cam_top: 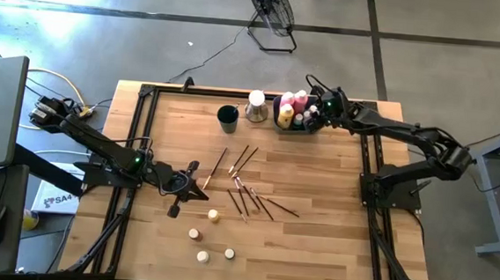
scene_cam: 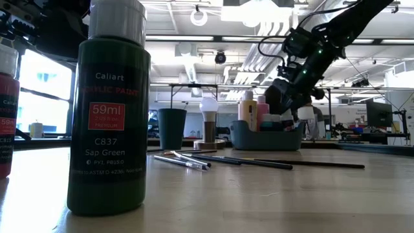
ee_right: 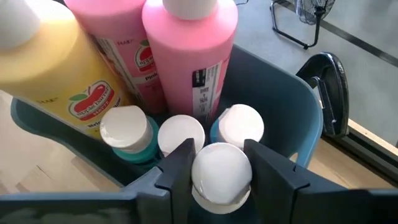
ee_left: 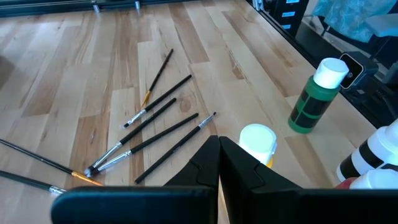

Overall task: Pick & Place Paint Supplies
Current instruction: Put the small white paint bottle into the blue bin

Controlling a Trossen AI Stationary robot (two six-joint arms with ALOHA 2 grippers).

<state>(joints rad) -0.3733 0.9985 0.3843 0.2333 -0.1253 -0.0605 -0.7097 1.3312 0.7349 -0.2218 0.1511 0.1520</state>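
Your left gripper (cam_top: 192, 166) rests at the table's nine o'clock side, jaws pressed together, empty. Four white-capped pots (cam_top: 212, 214) sit toward six o'clock; dark-handled brushes (cam_top: 248, 197) scatter at center. At twelve o'clock stand the dark cup (cam_top: 227, 115) and grey-blue bin (ee_right: 298, 106) with pink bottles (ee_right: 193, 50). Over the bin, your right gripper (ee_right: 221, 171) brackets a white-capped pot (ee_right: 221, 174); I cannot tell whether it grips.

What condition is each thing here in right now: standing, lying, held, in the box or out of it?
Right gripper: over the bin, fingers around a white-capped bottle.
White-capped bottle: upright between those fingers.
Bin: holding upright bottles.
Pink bottles: upright in bin.
Yellow bottle: upright in bin.
Brushes: lying scattered on table.
Green bottle: standing on table.
Left gripper: shut, empty.
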